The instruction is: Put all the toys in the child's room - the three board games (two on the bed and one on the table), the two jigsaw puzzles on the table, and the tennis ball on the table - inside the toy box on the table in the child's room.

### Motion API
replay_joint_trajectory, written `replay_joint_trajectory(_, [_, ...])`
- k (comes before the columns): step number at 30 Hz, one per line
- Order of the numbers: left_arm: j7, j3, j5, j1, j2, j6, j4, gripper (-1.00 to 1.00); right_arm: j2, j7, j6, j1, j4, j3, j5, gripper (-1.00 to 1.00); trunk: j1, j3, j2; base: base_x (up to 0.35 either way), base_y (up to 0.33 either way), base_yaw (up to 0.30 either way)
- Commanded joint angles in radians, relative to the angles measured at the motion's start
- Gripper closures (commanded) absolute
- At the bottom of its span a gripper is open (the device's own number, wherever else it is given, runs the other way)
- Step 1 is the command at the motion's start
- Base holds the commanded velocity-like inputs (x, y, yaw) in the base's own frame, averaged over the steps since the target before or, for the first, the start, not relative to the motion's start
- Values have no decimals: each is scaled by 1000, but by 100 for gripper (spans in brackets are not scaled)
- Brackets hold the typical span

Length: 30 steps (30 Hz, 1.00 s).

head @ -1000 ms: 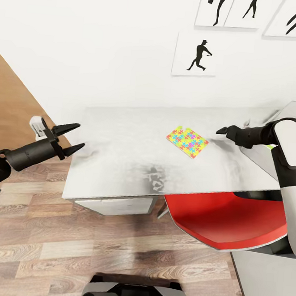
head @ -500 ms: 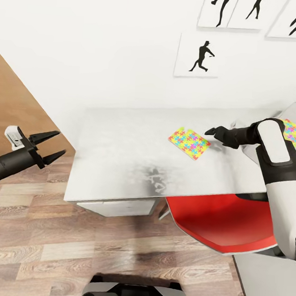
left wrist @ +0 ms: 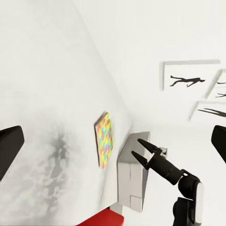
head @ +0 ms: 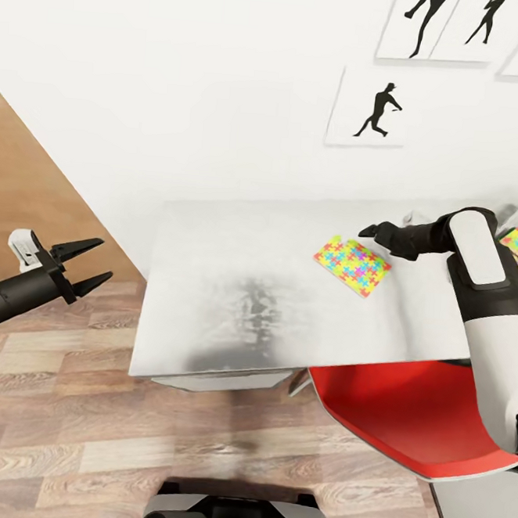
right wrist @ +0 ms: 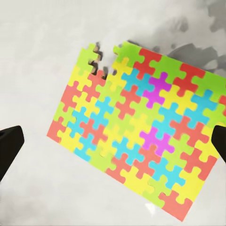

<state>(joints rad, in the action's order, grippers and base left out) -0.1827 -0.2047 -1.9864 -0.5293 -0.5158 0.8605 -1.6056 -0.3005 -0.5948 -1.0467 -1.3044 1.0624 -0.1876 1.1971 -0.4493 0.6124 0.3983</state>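
The jigsaw puzzle (head: 352, 265) lies flat on the pale table (head: 233, 288), cornerwise to its edge, directly under the right gripper (head: 369, 232), whose fingers are spread wide and empty, while the left gripper (head: 86, 263), also spread, hangs well off over the floor.

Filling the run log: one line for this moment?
right gripper: open, above jigsaw puzzle on table | left gripper: open, off table

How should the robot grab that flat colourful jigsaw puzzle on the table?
Probably from straight above, pinching across one edge: the thin multicoloured jigsaw puzzle lies flat on the pale marbled table, and the open right gripper hangs over it.
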Motion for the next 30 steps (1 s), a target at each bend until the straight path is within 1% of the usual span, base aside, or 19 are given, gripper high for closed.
replay_joint_trajectory(1, [-10, -1, -10, 2, 0, 3, 0, -100, -1, -10, 0, -1, -5, -2, 10, -100, -1, 1, 2, 52, 59, 0])
replay_joint_trajectory(3, [-11, -1, -10, 3, 0, 3, 0, -100, -2, -10, 0, -2, -14, -1, 9, -100, -1, 1, 2, 42, 47, 0])
replay_joint_trajectory(10, [-14, -3, -8, 24, -1, 3, 2, -100, -7, -9, 0, -23, -97, 0, 8, -100, -1, 1, 2, 20, 23, 0])
replay_joint_trajectory(13, [-14, -5, -7, 35, -1, 3, 2, -100, -11, -7, 15, -29, -117, 0, 7, -100, -1, 1, 2, 8, 9, 0])
replay_joint_trajectory(16, [-14, -5, -7, 47, -1, 2, 2, -100, -29, 4, 32, -30, -133, -4, 6, -100, -1, 1, 2, 47, 3, 0])
replay_joint_trajectory(17, [-14, -5, -7, 47, -1, 2, 2, -100, -29, 4, 32, -30, -133, -4, 6, -100, -1, 1, 2, 81, -2, 0])
replay_joint_trajectory(19, [-14, -5, -7, 52, 0, 2, 2, -100, -43, 18, 40, -30, -141, -6, 6, -100, -1, 1, 2, 139, -28, 0])
replay_joint_trajectory(22, [-15, -3, -6, 59, 2, 2, 1, -100, -57, 40, 49, -30, -152, -8, 5, -100, -1, 1, 2, 146, -46, 0])
replay_joint_trajectory(28, [-16, 0, -6, 72, 4, 1, 2, -100, -74, 61, 56, -28, -169, -9, -10, -100, -1, 1, 2, 67, -22, 0])
replay_joint_trajectory(30, [-16, 0, -6, 74, 4, 1, 2, -100, -76, 69, 57, -28, -171, -9, -14, -100, -1, 1, 2, 36, -12, 0])
